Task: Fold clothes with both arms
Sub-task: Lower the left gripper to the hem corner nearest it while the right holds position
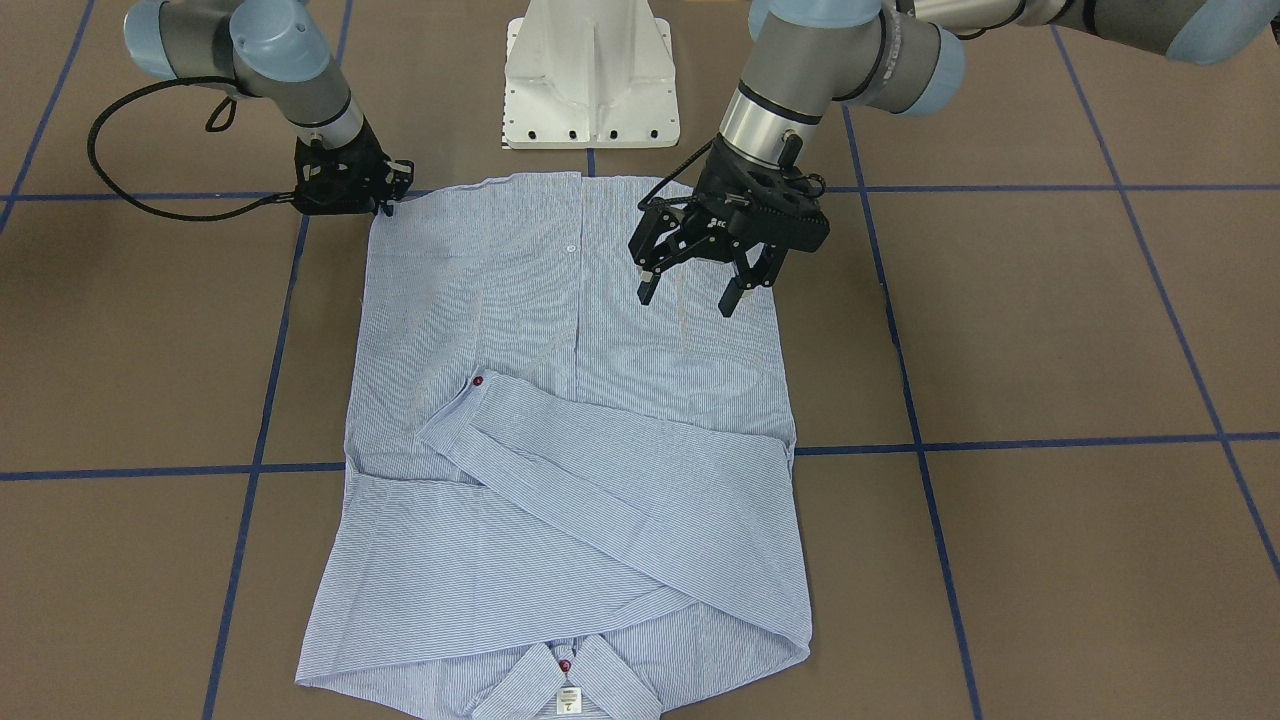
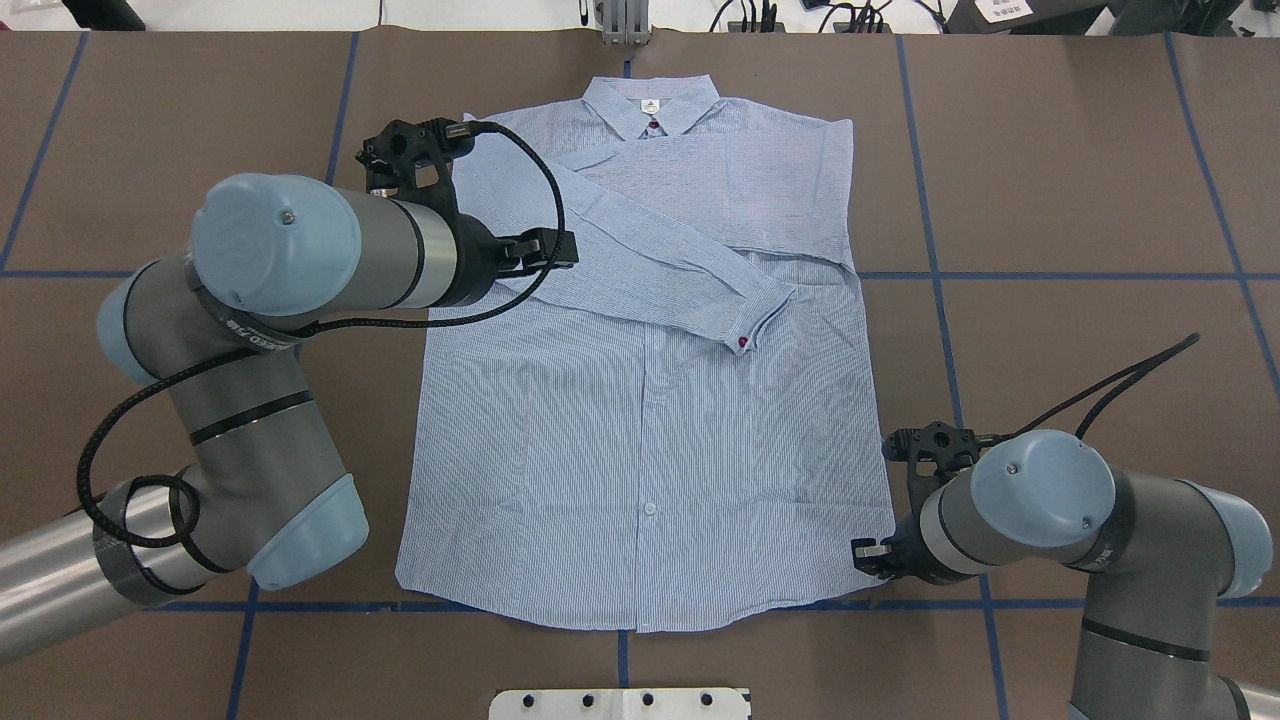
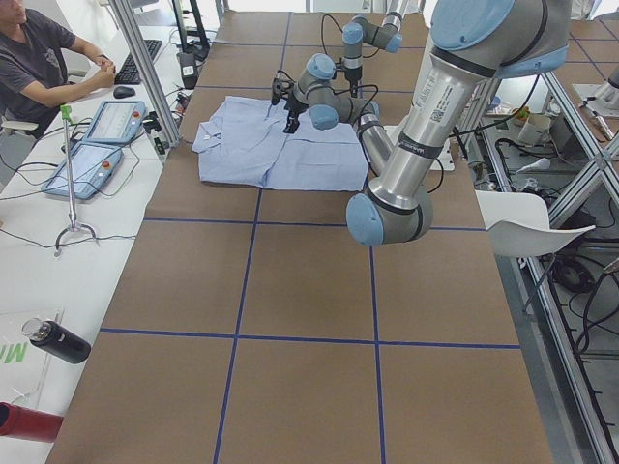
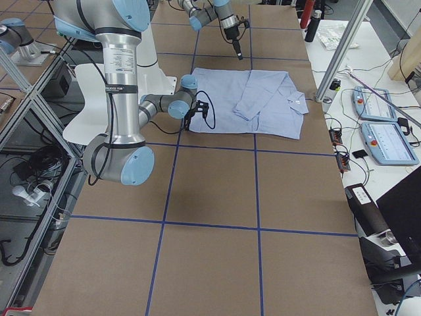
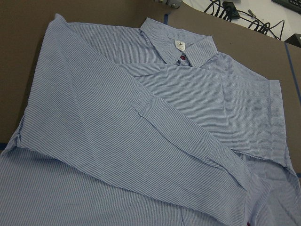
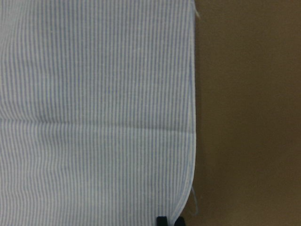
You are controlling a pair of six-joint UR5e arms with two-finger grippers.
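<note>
Shirt (image 1: 600, 330) lies flat on the worktop (image 1: 1050, 330), sleeves crossed over the chest, its long axis running from the hem nearest the robot out to the collar. Right gripper (image 1: 384, 204) sits low at the hem's right corner; whether its jaws grip cloth cannot be told. Left gripper (image 1: 688, 298) hovers above the body, jaws spread and empty. The left hem corner appears to lie outboard and robot-ward of it.
</note>
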